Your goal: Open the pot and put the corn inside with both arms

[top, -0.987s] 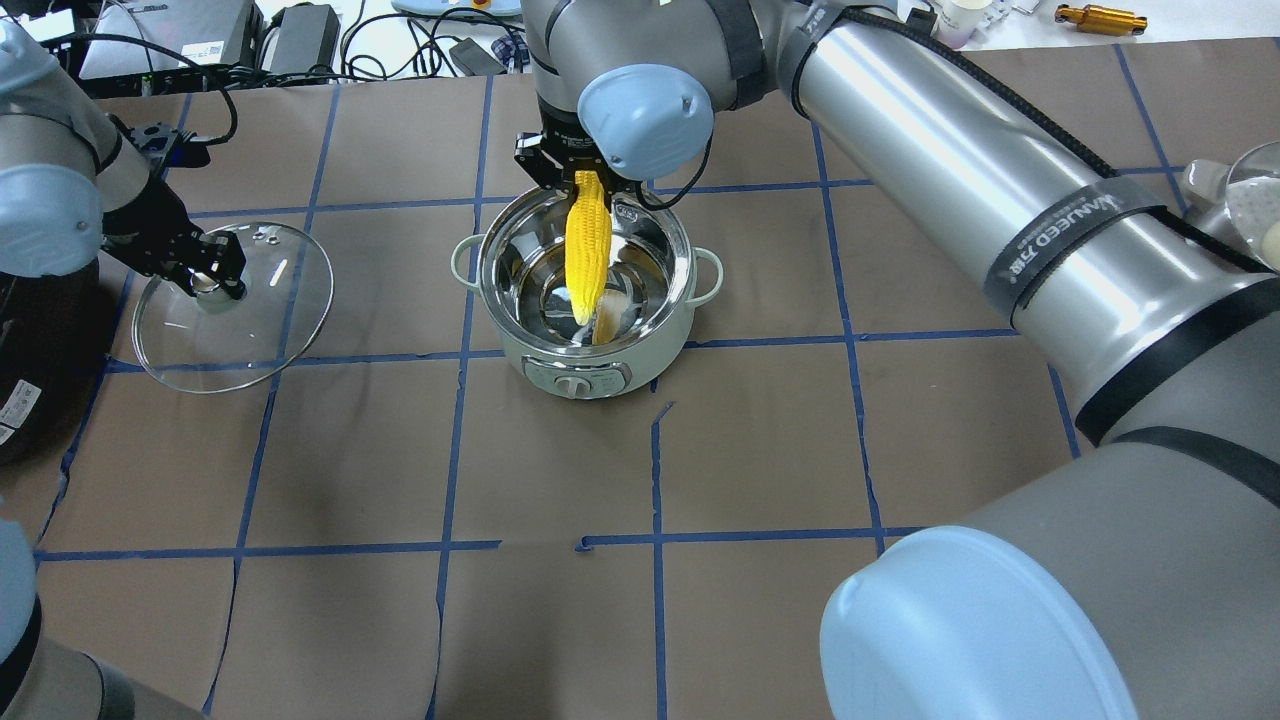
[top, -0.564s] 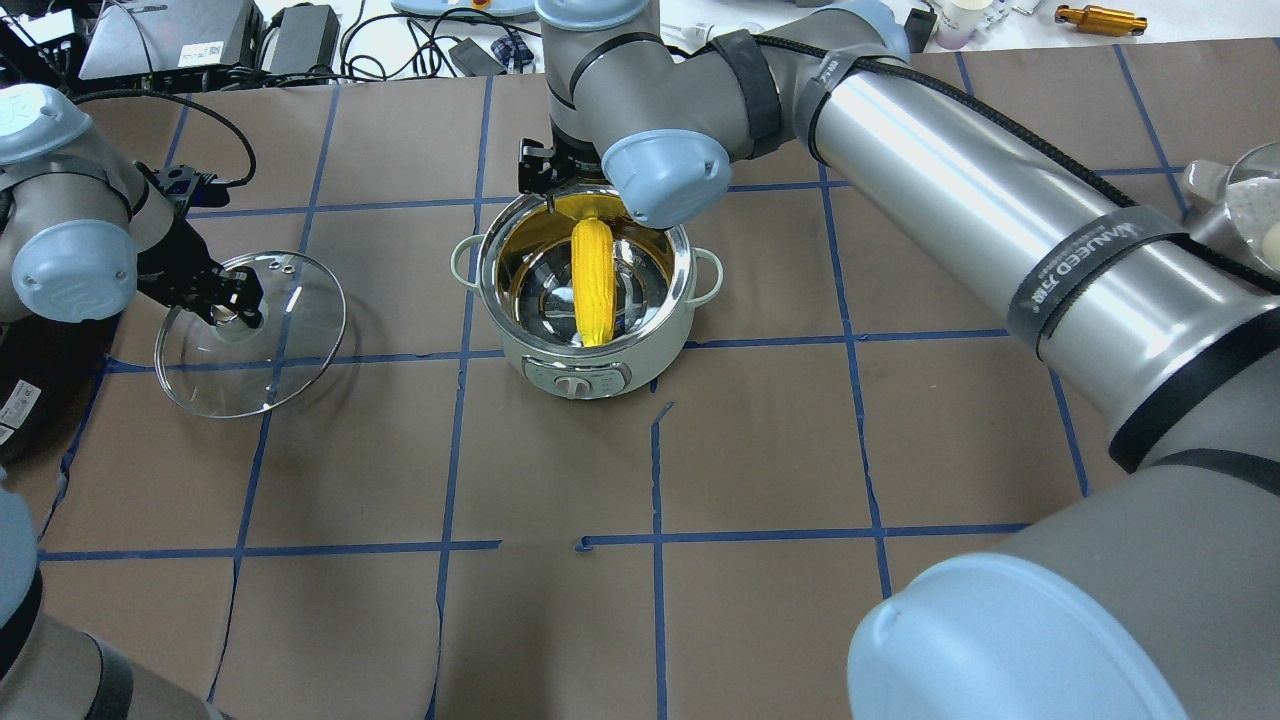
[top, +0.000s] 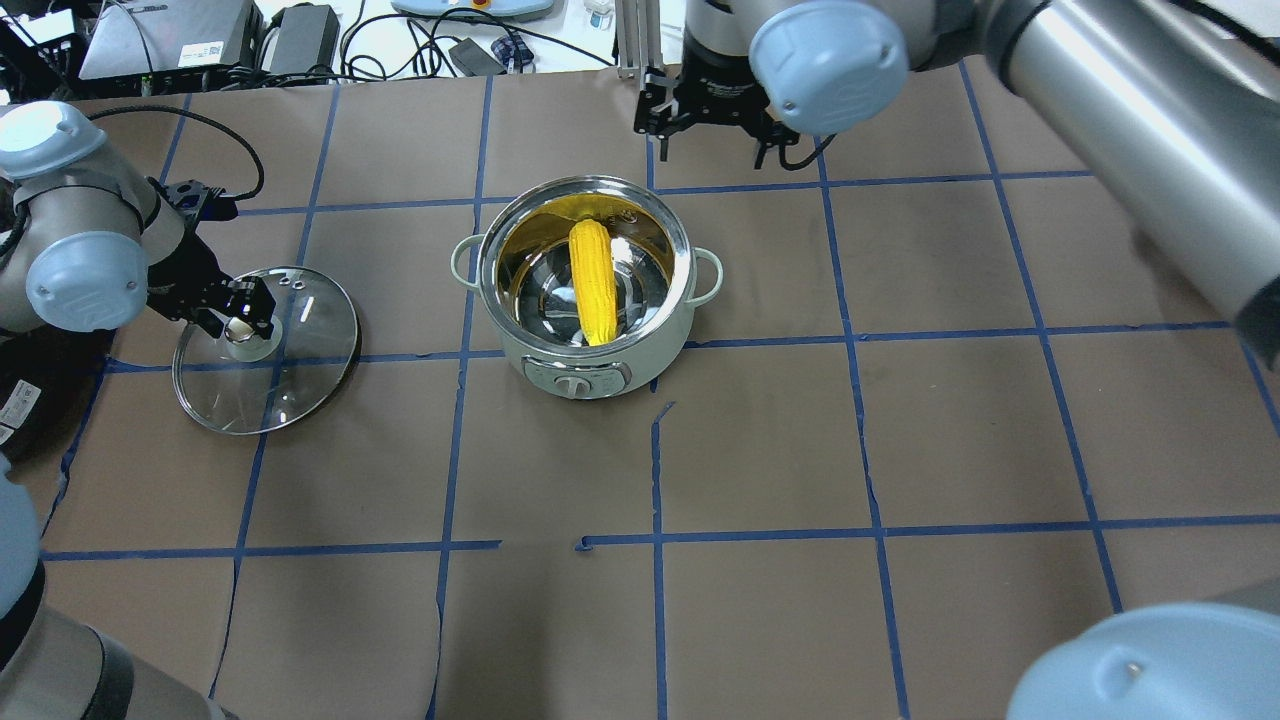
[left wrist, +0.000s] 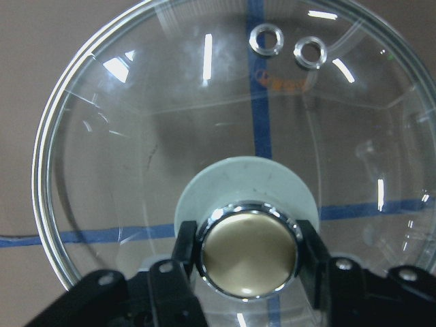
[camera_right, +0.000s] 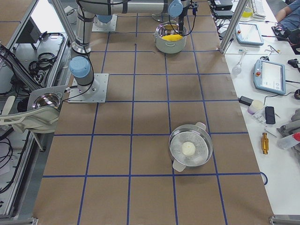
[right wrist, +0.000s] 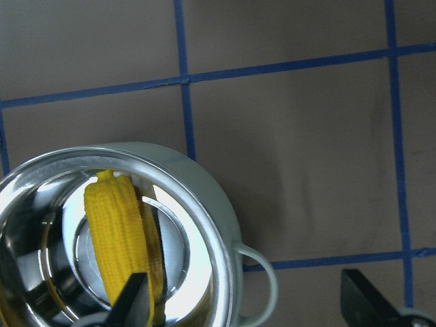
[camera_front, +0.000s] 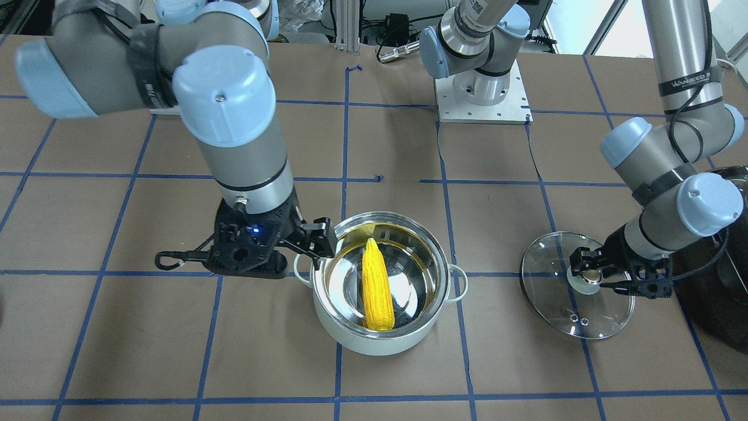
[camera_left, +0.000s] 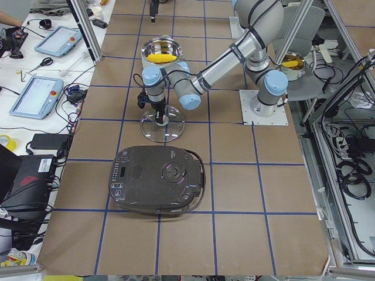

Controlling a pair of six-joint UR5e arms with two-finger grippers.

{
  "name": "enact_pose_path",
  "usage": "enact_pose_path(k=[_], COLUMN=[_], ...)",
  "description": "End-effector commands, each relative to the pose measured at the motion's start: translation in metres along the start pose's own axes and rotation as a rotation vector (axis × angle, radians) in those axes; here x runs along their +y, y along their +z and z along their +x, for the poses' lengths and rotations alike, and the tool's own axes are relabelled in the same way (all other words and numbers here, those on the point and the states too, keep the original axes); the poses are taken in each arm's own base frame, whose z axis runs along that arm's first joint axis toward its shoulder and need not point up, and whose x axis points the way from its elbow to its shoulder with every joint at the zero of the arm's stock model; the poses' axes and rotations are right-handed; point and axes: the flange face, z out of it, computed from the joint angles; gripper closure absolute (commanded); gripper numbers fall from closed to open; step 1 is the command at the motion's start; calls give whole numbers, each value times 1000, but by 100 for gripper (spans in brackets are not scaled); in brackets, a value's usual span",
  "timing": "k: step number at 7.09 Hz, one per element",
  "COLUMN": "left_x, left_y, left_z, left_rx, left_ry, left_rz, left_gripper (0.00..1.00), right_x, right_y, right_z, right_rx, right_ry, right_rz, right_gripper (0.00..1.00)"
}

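The left gripper (left wrist: 248,253) has its jaws closed on the beige knob (left wrist: 248,255) of the clear glass lid (top: 290,365). One finger presses on each side of the knob, and the glass spreads out around and below the jaws. I cannot tell if the lid touches the table (top: 760,450) or hangs just above it.

The right gripper (top: 712,146) has its jaws wide open and holds nothing. Part of the pot and brown table with blue tape lines show between its fingers (right wrist: 129,300). The pot (top: 585,375) is uncovered. It is near these jaws but off to one side, with its rim passing between the fingertips in the right wrist view. The corn (top: 592,282) lies inside the pot on the steel bottom, apart from the jaws, with one end against the wall.
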Motion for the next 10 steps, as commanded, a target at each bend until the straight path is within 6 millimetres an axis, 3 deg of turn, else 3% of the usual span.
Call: enact_pose_path(k=[1, 2, 3, 4, 5, 7, 8, 10], left_x=[-3, -10, -18, -20, -18, 33, 62, 96], left_y=[-24, -60, -115, -171, -207, -264, -277, -306], left_z=[8, 45, 99, 150, 188, 269, 282, 277], left_rx=[-20, -22, -23, -23, -19, -24, -15, -15], left_ry=[-80, -126, -149, -193, -167, -138, -113, -116], left_rz=[32, 36, 17, 14, 8, 91, 100, 157], left_gripper=[0, 0, 0, 0, 0, 0, 0, 0], right_x=[-2, 12, 33, 42, 51, 82, 94, 100], right_y=[-32, -41, -28, -29, -38, -59, -62, -73], right_z=[109, 130, 142, 141, 140, 141, 145, 140], right_rx=[90, 89, 114, 116, 99, 87, 81, 28], right_ry=[33, 70, 82, 93, 94, 41, -50, -54], right_rz=[-28, -28, -113, -118, -113, -93, -94, -83], right_gripper=[0, 0, 0, 0, 0, 0, 0, 0])
